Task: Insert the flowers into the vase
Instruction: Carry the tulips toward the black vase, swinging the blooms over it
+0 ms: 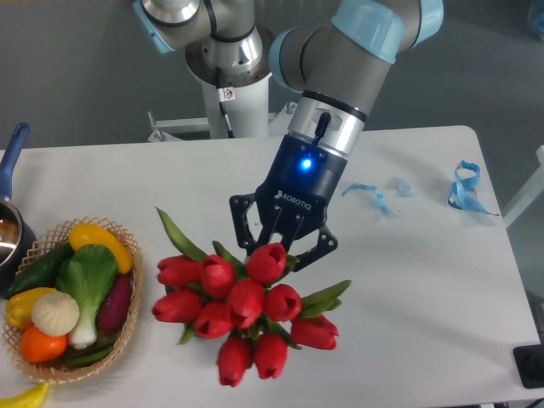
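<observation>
Flowers (246, 310) are hanging in mid-air over the front middle of the white table (425, 280), their red heads facing up toward the camera and covering the spot beneath them, so the vase is barely showing in this view. Going from the left edge: a dark pot with a blue handle (12, 161) is being cut off by the frame at 9 o'clock, and just beside it a wicker basket (129, 306) is holding toy vegetables, with a yellow piece (21, 397) being clipped by the bottom edge. Next come the tulips, one long green leaf (178, 235) reaching out toward 10 o'clock and another leaf (327, 296) toward 3 o'clock; the stems are lying almost wholly behind the blooms, so the long axis of the bunch is running roughly from the gripper toward the camera and slightly toward 7 o'clock. The gripper (280, 246) is sitting at 1 o'clock of the bunch, its dark fingers (240, 228) pinching the stems, though the contact itself is being masked by the top blossom. Farther right, pale blue ribbon scraps (367, 193) and a blue ribbon loop (466, 189) are lying on the table.
</observation>
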You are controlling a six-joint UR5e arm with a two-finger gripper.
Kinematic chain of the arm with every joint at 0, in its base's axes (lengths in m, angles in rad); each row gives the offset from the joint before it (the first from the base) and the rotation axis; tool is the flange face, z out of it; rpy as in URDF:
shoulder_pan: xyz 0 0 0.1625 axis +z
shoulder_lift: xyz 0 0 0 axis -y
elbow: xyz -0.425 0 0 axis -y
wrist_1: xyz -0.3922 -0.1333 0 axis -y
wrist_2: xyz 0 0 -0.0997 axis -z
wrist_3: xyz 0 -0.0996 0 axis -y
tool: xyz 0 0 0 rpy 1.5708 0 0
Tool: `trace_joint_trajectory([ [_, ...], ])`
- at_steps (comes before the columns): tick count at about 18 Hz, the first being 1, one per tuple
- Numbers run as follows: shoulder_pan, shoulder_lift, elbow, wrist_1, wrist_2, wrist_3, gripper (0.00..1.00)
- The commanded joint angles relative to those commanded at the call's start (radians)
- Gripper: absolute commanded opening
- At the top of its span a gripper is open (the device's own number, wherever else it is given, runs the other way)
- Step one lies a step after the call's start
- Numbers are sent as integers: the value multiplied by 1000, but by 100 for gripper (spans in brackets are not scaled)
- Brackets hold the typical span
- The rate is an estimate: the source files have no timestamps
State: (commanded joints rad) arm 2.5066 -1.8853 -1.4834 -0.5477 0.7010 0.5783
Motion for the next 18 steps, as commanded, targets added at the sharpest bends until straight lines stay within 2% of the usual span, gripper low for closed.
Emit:
trace_joint_trajectory([
  [6,-20,6,-3,3,-2,0,0],
  [12,-75,11,-28,3,-8,32,0],
  [14,-77,11,-22,6,-58,34,0],
  [18,46,-3,-6,6,-395,60,0],
])
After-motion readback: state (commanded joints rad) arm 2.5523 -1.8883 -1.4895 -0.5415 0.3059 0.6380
